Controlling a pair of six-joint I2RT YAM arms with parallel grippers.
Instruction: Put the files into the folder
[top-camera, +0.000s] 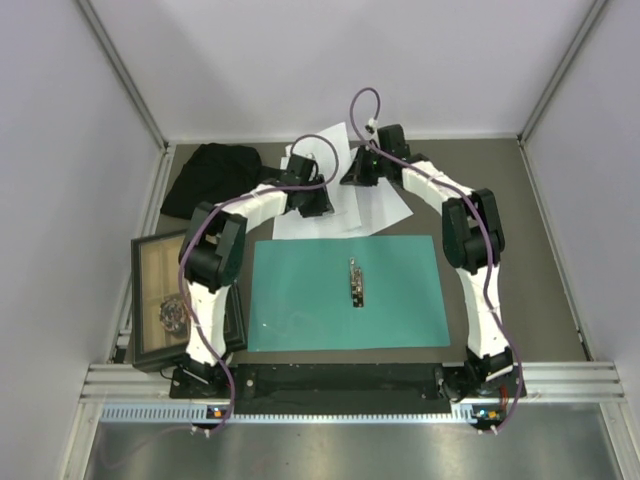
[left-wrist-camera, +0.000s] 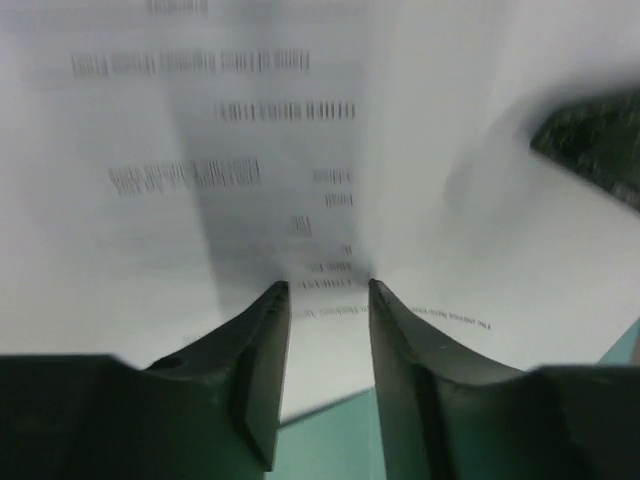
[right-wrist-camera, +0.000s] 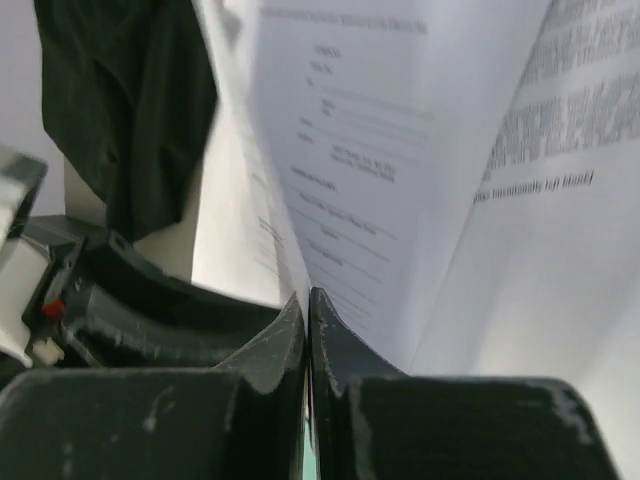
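The teal-green folder (top-camera: 300, 300) lies open and flat in the middle of the table, with a metal clip (top-camera: 356, 282) at its centre. The files (top-camera: 378, 205), white printed sheets, lie fanned just behind it. My left gripper (top-camera: 312, 205) is open, its fingertips down at the near edge of a sheet (left-wrist-camera: 200, 150), and the folder's edge (left-wrist-camera: 330, 440) shows below. My right gripper (top-camera: 358, 172) is shut on the edge of one sheet (right-wrist-camera: 400, 150), which curls upward from the jaws (right-wrist-camera: 307, 297).
A black cloth (top-camera: 213, 175) lies at the back left and also shows in the right wrist view (right-wrist-camera: 130, 110). A dark-framed wooden tray (top-camera: 150, 250) holding small items sits at the left. The left arm (right-wrist-camera: 150, 310) is close beside the right gripper.
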